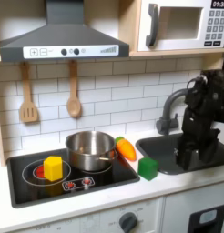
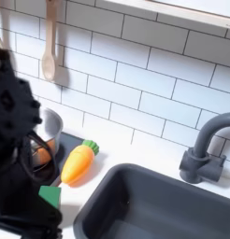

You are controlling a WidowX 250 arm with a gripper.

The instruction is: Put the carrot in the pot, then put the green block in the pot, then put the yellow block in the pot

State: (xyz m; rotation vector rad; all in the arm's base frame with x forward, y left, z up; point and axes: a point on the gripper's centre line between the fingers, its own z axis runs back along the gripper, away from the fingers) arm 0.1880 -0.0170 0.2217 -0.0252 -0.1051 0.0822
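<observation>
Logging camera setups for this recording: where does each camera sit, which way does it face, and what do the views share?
First exterior view: in front of the toy kitchen, facing the tiled wall; shows stove, pot, yellow block, green block, with the arm over the sink.
Second exterior view: close over the counter, looking across the sink toward the wall; the dark arm blocks its left.
Shared: carrot, faucet, sink, arm.
</observation>
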